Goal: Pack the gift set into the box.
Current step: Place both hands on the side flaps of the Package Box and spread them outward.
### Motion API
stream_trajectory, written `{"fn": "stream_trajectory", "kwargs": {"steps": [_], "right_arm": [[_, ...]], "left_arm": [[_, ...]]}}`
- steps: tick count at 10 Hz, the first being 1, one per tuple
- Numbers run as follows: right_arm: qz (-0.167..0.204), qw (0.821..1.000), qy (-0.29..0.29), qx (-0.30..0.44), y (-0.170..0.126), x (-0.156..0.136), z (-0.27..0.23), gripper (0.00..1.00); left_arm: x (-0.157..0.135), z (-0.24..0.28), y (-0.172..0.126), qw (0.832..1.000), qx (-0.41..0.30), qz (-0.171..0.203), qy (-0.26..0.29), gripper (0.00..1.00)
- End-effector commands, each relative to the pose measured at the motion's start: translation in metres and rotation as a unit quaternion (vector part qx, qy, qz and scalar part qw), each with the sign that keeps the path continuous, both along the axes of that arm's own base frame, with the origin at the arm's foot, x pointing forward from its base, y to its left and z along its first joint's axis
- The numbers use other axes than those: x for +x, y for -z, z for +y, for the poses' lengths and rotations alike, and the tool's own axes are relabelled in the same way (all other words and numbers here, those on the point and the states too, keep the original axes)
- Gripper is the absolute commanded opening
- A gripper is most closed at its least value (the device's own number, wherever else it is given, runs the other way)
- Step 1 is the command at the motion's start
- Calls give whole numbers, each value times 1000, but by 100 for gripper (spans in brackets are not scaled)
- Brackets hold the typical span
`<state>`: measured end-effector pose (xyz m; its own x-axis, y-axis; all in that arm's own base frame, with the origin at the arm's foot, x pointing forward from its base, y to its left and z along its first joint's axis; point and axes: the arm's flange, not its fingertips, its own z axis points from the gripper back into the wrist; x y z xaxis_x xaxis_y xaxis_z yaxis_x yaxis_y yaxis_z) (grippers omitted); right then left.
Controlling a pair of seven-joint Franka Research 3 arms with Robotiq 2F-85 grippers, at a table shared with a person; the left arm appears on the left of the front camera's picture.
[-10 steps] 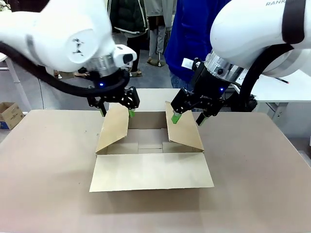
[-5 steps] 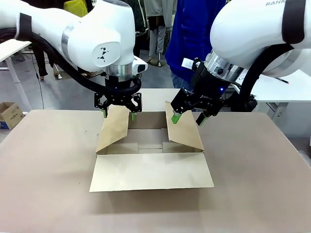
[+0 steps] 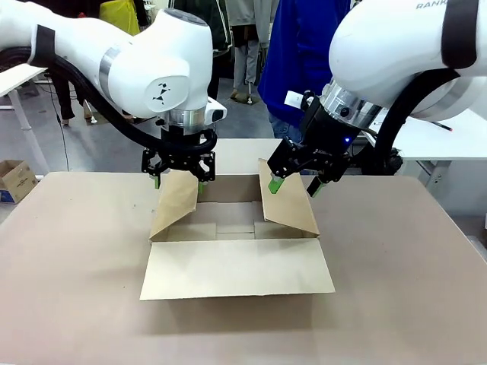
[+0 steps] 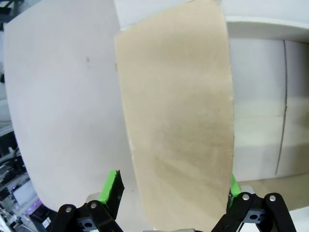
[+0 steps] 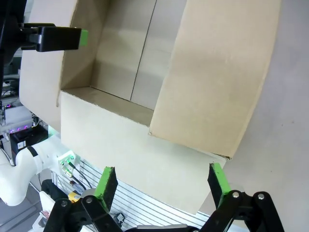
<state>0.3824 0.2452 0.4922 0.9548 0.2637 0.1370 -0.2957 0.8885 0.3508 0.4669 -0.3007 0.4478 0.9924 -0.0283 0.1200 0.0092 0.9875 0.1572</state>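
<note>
Four flaps, counted on the box (image 3: 236, 228): brown cardboard, top open. Found it at the middle of the table (image 3: 76, 266), between the two arms. Logged the near flap (image 3: 236, 277) folded out above the table and the far flap (image 3: 240, 156) laid flat toward the far side. Logged the left flap (image 3: 176, 201) and right flap (image 3: 288, 204) standing up at a slant. Saw the cardboard floor inside, with a seam across it.

Placed the left gripper (image 3: 179, 181) pointing down at the top edge of the left flap. Read its fingers as apart and straddling that edge along its length, not clamped. In its wrist view, saw one green pad (image 4: 112, 186) just clear of the flap's side and the other right at the opposite side.

Placed the right gripper (image 3: 294, 186) at the far top corner of the right flap. Read its fingers as spread wide, with nothing held. From the front, saw one green tip at that corner and couldn't tell if it was touching or just beside. Saw the other tip off to the right of the flap. In its wrist view, saw the flap just beyond the pads (image 5: 107, 180).

Noted a person in a blue top (image 3: 300, 61) beyond the far edge. Noted a small printed box (image 3: 15, 180) on the floor at far left.
</note>
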Motion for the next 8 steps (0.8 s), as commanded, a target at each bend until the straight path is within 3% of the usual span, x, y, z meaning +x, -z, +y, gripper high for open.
{"fn": "stream_trajectory", "kwargs": {"steps": [1, 8], "right_arm": [[-2, 1000, 10, -7, -2, 1, 0, 100], [-2, 1000, 10, -7, -2, 1, 0, 100]], "left_arm": [[-12, 14, -5, 999, 24, -21, -21, 100], [-36, 77, -47, 997, 9, -74, -34, 100]]}}
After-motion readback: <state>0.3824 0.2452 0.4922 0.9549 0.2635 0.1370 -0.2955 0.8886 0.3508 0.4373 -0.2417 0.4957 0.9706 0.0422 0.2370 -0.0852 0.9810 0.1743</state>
